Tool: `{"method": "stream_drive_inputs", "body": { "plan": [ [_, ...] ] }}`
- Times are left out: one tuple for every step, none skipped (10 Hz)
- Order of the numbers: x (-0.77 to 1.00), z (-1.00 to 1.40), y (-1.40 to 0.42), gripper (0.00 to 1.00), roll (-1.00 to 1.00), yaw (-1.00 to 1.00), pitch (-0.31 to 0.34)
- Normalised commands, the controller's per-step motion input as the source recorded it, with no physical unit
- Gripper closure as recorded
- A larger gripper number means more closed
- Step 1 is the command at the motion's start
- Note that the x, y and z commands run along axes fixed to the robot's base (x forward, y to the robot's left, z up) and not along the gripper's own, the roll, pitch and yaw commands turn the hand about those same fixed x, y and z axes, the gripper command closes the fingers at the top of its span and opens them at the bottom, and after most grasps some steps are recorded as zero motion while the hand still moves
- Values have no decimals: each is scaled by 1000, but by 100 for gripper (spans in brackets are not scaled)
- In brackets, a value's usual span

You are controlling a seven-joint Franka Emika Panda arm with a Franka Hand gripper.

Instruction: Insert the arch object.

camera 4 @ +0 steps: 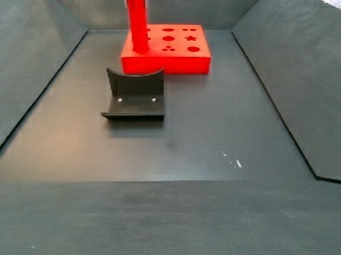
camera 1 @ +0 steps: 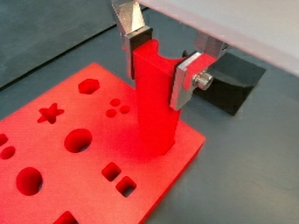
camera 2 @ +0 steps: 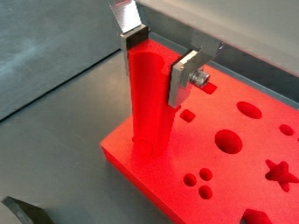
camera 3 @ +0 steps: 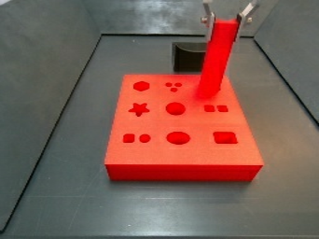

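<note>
Side view: gripper-held (camera 3: 226, 17) arch object (camera 3: 214, 58) upright.

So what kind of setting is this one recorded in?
Probably a lab test cell for insertion trials, not a home or workshop: a bare dark grey floor with raised walls, a red board cut with shaped holes, and the pincer above the board's edge, holding the arch object upright. A dark fixture stands nearby.
</note>
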Motion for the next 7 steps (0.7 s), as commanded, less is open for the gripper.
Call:
{"method": "stream_drive_inputs", "body": {
  "plan": [
    [126, -471, -6, 100, 59, -80, 77],
    [194, -597, -80, 100, 126, -63, 111],
    [189, -714, -26, 100, 81, -11, 100],
    [203, -800, -34, 100, 40, -60, 90],
    [200, -740, -74, 100, 33, -143, 86],
    [0, -157, 0, 100, 93, -17, 39],
    [0, 0, 0, 100, 0, 0, 0]
  ]
}}
